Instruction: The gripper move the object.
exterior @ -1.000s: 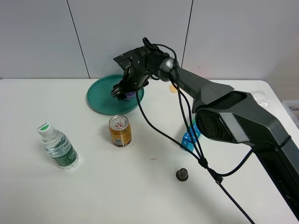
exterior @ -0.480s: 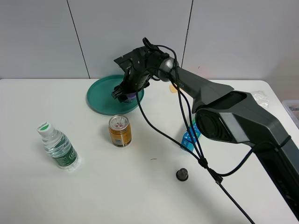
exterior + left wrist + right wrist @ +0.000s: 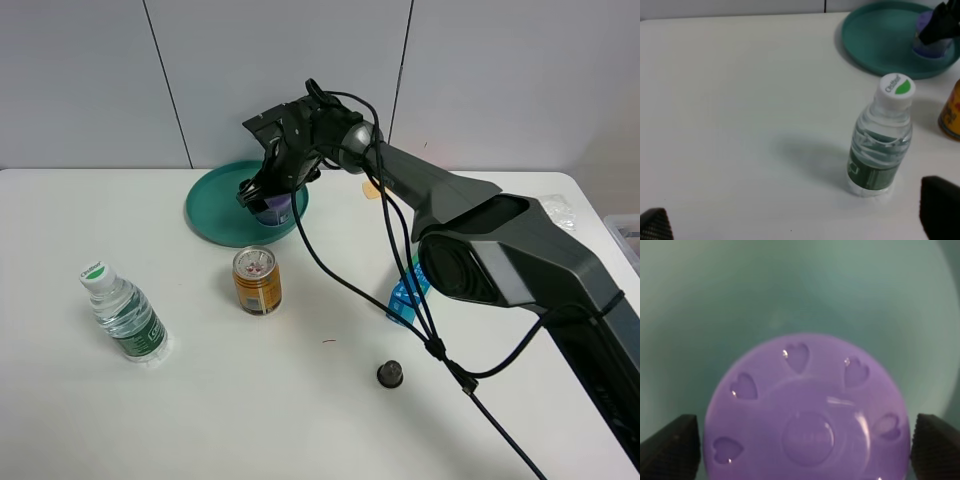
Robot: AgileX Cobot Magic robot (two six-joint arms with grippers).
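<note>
Right wrist view: jar (image 3: 807,415) flanked by the released right tool (image 3: 802,447);
Jar: set upright on green plate (image 3: 213,218);
Left tool (image 3: 797,215): spread wide

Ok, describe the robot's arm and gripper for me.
A bulky matte black arm with rounded joint housings; loose black cables run along it. The right gripper is a small black claw; its fingertips carry a fine cross-hatched texture. No markings visible.

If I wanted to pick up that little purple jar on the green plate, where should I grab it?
Probably by its round side wall, coming straight down from above. The purple jar stands upright on the green plate, lid up, so the gripper can straddle it.
</note>
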